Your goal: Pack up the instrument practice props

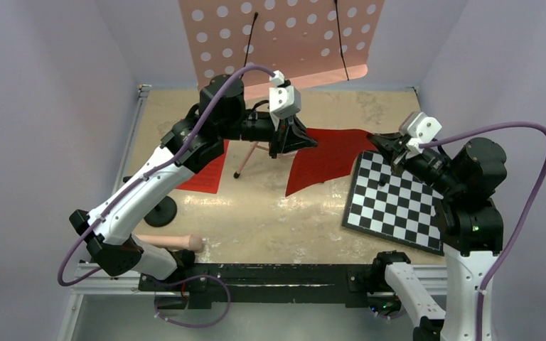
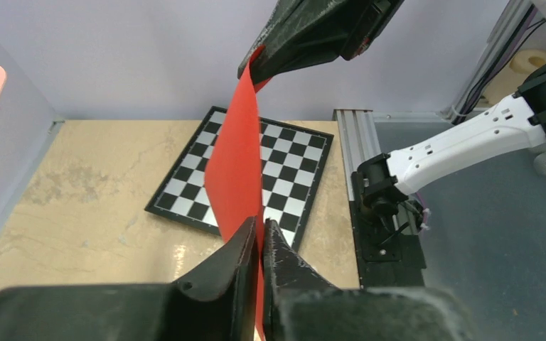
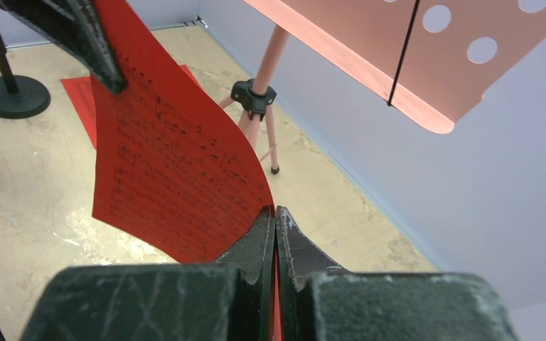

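A red sheet-music page [image 1: 330, 160] hangs curved above the table, pinched at both ends. My left gripper [image 1: 306, 142] is shut on its left edge; the left wrist view shows the page [image 2: 234, 163] running between the closed jaws of that gripper [image 2: 261, 231]. My right gripper [image 1: 378, 140] is shut on the opposite corner, and in the right wrist view the printed page [image 3: 178, 185] enters that gripper [image 3: 275, 213]. Another red page [image 1: 206, 170] lies flat under the left arm. The pink music stand [image 1: 277, 35] stands at the back wall on tripod legs [image 3: 254, 96].
A black-and-white checkerboard [image 1: 398, 202] lies at the right, under the right arm. A black round base [image 1: 160, 212] sits at the left, with a pink rod [image 1: 174, 241] lying near the front rail. Grey walls enclose the tabletop [image 1: 277, 213].
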You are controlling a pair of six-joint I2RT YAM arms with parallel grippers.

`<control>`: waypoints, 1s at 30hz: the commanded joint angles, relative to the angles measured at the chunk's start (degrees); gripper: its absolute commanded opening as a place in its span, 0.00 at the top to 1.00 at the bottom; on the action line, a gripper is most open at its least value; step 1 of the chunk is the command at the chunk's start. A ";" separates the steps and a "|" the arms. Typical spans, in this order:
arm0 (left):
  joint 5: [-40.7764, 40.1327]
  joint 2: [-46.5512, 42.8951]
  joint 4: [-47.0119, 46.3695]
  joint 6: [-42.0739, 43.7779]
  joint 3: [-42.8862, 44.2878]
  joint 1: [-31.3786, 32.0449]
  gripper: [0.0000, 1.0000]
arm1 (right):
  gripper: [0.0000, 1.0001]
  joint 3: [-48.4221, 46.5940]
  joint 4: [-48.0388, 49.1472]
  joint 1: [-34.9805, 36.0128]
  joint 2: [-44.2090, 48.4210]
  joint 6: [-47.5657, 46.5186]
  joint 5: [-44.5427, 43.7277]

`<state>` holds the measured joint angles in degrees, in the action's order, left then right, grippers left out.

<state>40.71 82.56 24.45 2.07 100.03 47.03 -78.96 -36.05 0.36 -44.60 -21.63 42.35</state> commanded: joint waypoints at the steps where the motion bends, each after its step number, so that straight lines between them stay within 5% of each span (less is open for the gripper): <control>1: -1.43 0.10 -1.59 0.62 3.32 0.35 0.98 | 1.00 -0.48 -0.57 0.96 0.23 -1.43 0.70; 2: -2.03 0.16 -0.76 1.18 3.64 0.35 1.00 | 0.93 -0.45 -1.30 0.96 0.26 -2.05 1.38; 4: -2.71 -0.11 2.32 3.89 4.12 0.28 1.00 | 0.64 -0.51 -2.89 0.96 0.43 -2.40 2.36; 5: -2.67 -0.53 4.67 6.30 4.13 0.22 1.00 | 0.44 -0.69 -3.91 0.95 0.40 -2.17 2.73; 6: -2.68 -1.15 7.18 8.88 3.75 0.03 1.00 | 0.09 -0.85 -4.64 0.96 0.48 -1.71 2.77; 7: -2.59 -2.10 9.90 11.59 2.92 -0.21 1.00 | 0.02 -0.99 -5.05 0.96 0.50 0.04 2.74; 13: -7.11 -11.75 23.52 27.81 -7.74 -2.25 1.00 | 0.01 0.61 -3.55 0.91 1.64 6.62 1.30; 20: -12.91 -23.49 30.81 32.19 -17.37 -10.09 1.00 | 0.01 0.34 -1.84 0.96 1.25 9.48 -1.23; 30: -24.07 -34.32 22.65 45.33 -34.63 -18.78 1.00 | 0.01 -0.99 -1.52 0.96 -0.54 12.37 -1.38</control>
<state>22.37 47.68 52.97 41.47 69.82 31.75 -78.28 -39.38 1.02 -44.03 -12.62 42.30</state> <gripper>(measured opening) 0.013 0.986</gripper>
